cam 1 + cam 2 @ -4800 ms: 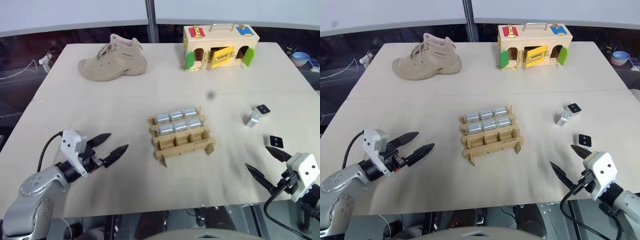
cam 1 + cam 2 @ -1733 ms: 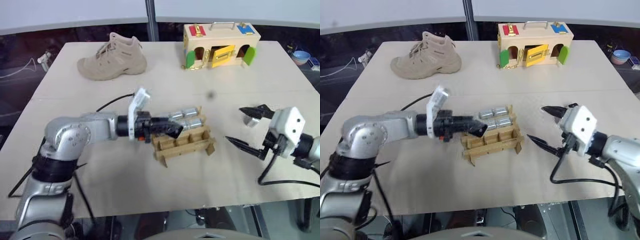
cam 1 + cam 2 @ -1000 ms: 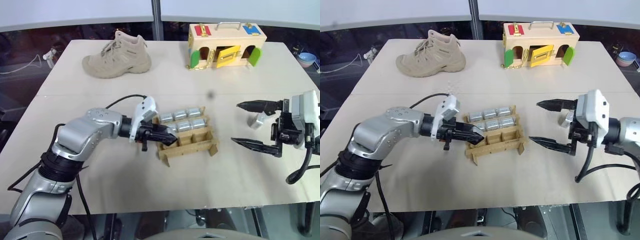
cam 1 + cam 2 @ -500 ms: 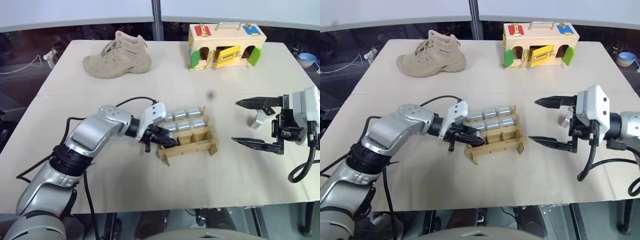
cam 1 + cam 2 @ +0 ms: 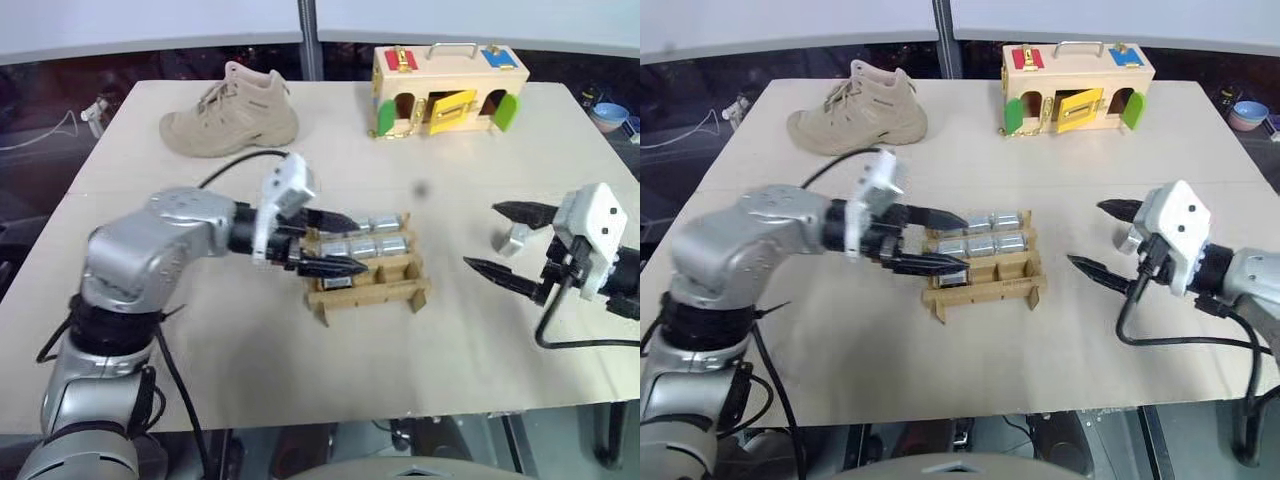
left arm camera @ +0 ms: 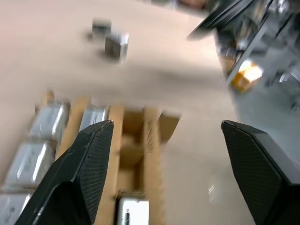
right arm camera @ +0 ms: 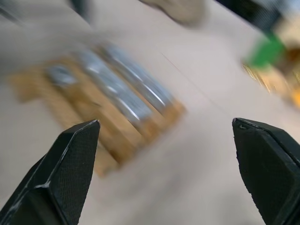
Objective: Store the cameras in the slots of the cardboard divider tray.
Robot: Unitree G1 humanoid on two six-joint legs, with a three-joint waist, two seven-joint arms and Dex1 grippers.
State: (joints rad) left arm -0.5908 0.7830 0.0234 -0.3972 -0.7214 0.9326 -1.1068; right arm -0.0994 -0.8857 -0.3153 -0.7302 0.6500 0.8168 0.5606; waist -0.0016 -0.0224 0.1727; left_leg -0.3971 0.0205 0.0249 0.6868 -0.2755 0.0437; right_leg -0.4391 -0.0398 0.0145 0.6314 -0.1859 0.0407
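On the counter (image 5: 300, 380), the tray (image 5: 368, 290) sits mid-table under the open, empty left tool (image 5: 335, 243). A loose camera (image 5: 512, 239) lies between the open, empty right tool's (image 5: 503, 240) fingers, nearest that arm.

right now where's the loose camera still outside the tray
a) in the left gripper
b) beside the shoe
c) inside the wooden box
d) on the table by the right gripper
d: the loose camera lies on the table between the right gripper's open fingers.

Tan shoe (image 5: 232, 110), wooden box (image 5: 450, 77) at table (image 5: 200, 350) far edge.
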